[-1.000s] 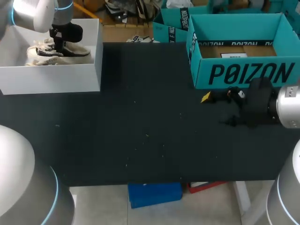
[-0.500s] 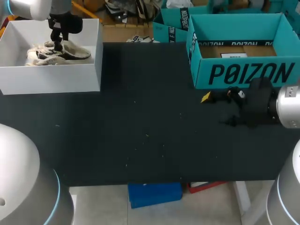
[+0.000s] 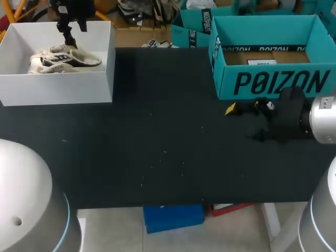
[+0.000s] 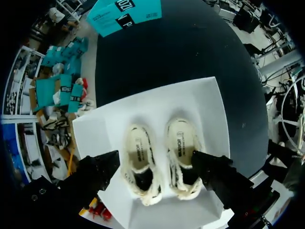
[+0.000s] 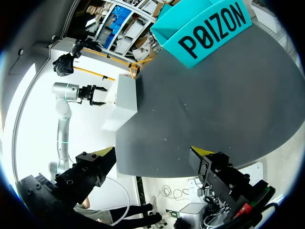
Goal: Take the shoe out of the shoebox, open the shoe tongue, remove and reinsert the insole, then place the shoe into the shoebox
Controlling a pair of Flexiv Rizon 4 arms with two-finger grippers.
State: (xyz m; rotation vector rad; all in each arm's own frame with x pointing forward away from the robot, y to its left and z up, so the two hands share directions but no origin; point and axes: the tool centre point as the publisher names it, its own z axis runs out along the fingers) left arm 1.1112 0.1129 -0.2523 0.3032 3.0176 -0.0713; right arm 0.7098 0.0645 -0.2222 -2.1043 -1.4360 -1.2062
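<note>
A pair of cream sneakers with dark trim [image 3: 63,59] lies side by side in the white shoebox [image 3: 58,89] at the table's far left. My left gripper [image 3: 68,35] hangs above the box's back part, clear of the shoes. In the left wrist view its black fingers stand open and wide over the two sneakers [image 4: 138,162], touching neither. My right gripper [image 3: 244,123] hangs well above the table in front of the teal box [image 3: 273,79], open and empty; its yellow tips [image 5: 102,152] show apart in the right wrist view.
A second teal box [image 3: 191,29] stands behind the first at the back. The black table top [image 3: 157,147] stretches between the white shoebox and the teal box. In the right wrist view the white shoebox [image 5: 126,102] sits far ahead, across the table.
My left gripper has opened, let go of the shoe in the white box, and risen up and back from it. The right arm has kept still.
</note>
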